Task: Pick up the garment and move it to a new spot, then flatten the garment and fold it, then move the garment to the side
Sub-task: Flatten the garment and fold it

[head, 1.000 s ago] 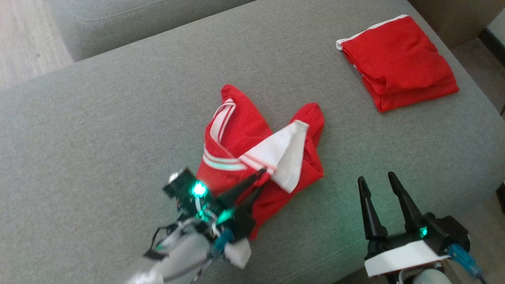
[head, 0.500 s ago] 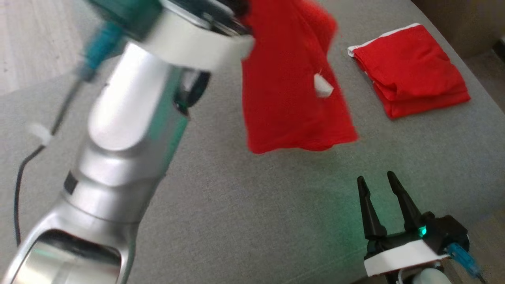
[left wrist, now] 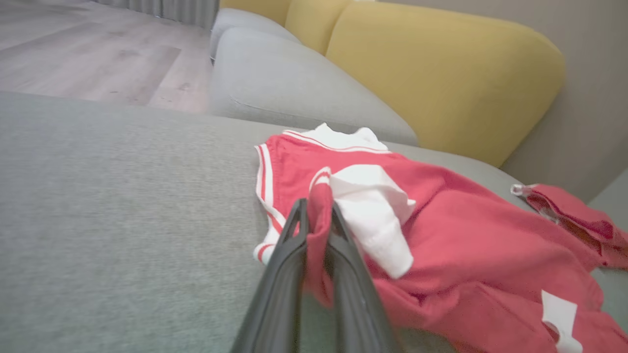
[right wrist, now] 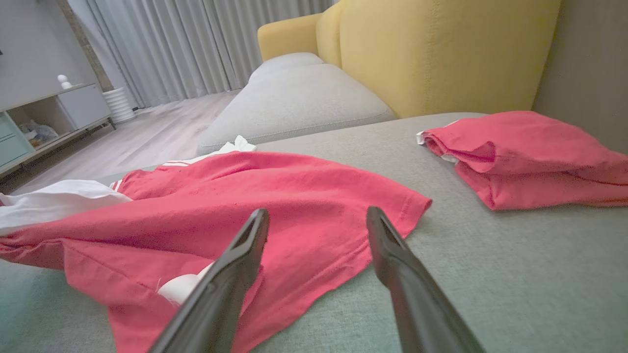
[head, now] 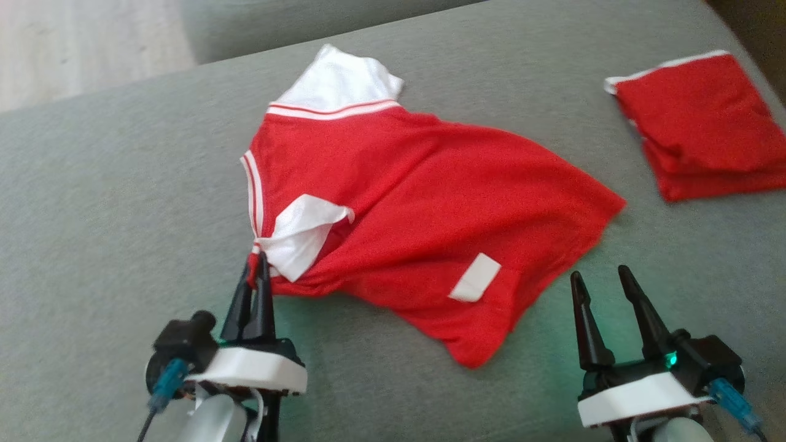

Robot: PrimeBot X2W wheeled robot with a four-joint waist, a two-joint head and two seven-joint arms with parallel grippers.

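Garment (head: 430, 202): a red shirt with white sleeves and striped trim. It lies spread but rumpled on the grey seat cushion (head: 110, 215), about mid-cushion. The sleeve end is toward the robot's left and the hem (head: 571, 258) toward its right.

Left gripper (head: 258, 258): the fingers are closed on a bunched fold of red cloth at the garment's near-left edge, just beside a crumpled white sleeve (head: 301, 236). In the left wrist view the red fold stands up between the two fingers near their tips. From the pinch the cloth runs away forward and to the right, and the rest lies on the cushion.

Right gripper (head: 599, 272): the fingers are spread wide with nothing between them. It sits at the near right, tips just short of the hem. In the right wrist view the hem corner lies just beyond the fingers. Cannot tell whether the tips touch the cushion.

White patch (head: 474, 277): on the near part of the red body, between the two grippers.

Folded red piece (head: 700, 141): far right of the cushion, apart from the garment.

Yellow backrest (left wrist: 441, 73): behind the cushion.
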